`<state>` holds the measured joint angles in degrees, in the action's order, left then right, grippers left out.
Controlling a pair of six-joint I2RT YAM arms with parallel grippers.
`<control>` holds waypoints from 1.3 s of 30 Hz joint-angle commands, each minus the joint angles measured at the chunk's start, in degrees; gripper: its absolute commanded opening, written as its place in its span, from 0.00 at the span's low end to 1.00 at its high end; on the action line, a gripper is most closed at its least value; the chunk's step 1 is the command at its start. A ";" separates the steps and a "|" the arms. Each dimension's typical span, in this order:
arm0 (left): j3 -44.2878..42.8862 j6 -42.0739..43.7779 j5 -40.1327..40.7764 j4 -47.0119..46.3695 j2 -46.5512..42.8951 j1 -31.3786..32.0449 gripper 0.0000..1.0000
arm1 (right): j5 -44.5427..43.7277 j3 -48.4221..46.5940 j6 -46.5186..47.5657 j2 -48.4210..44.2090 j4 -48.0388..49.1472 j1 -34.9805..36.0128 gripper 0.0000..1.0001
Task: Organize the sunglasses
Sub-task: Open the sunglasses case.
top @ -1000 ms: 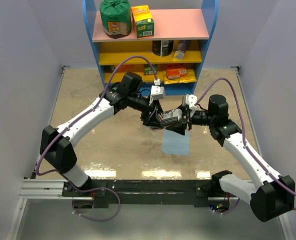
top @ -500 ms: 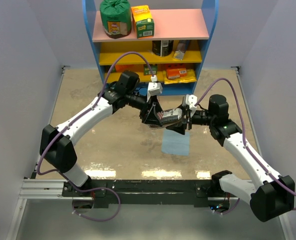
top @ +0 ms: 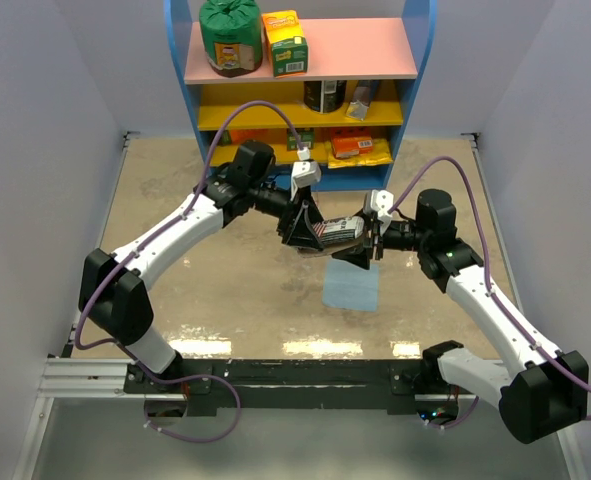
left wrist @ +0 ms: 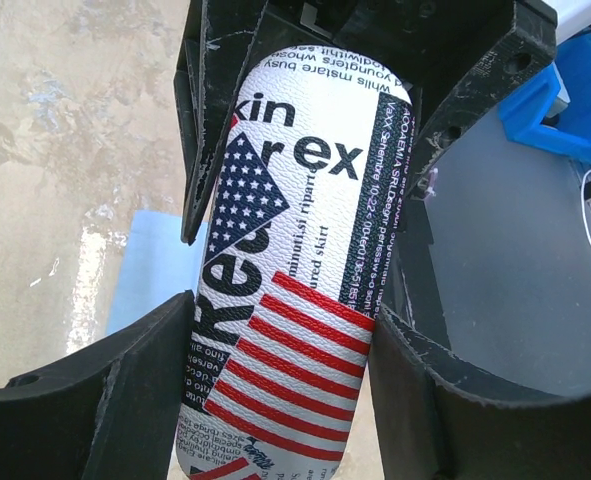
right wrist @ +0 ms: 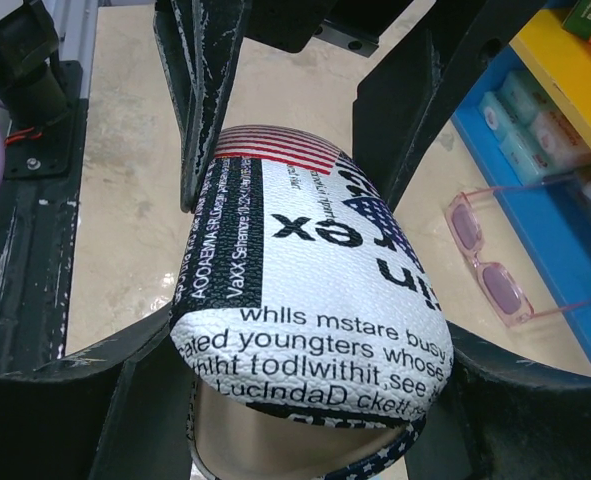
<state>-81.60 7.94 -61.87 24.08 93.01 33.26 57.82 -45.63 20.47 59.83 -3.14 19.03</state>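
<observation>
Pouch (top: 337, 233) hung above the table (top: 175, 200), pinched from both ends. It was a fat, rounded cylinder w/ pebbled white leatherette skin, printed w/ stars-and-stripes & black lettering. Left gripper (top: 308, 235) was clamped on one end, its dark, scuffed plastic fingers (left wrist: 145, 390) pressing both sides of the pouch. Right gripper (top: 368, 243) was clamped on the other end, fingers tight vs. the sides. That end's mouth gaped a bit in the right wrist cam, showing a smooth tan lining.

Sunglasses (right wrist: 490, 275) lay flat on the table, well apart from both grippers, just beside the blue base of the shelf (top: 300, 60). They had a thin translucent pink frame, squarish pink-purple lenses & a slender arm stretched out. Couldn't pick them out in the top cam.

Cloth (top: 352, 287), a light blue, flat, roughly square piece, lay on the table below the pouch. Tabletop was beige, mottled like stone, glossy near the arm bases.
</observation>
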 commanded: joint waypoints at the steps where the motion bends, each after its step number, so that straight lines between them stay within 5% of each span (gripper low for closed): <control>1: 0.48 -9.25 11.15 -4.91 0.77 -4.86 0.00 | 5.90 -0.25 5.99 -2.09 -0.38 1.37 0.00; 39: 2.15 -13.57 12.30 -8.43 -0.73 -8.21 0.00 | 7.04 -0.34 7.92 -2.44 -2.22 1.45 0.00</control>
<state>-79.77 -0.69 -64.71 18.85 92.55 31.14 57.58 -45.63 24.03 59.83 -4.27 19.00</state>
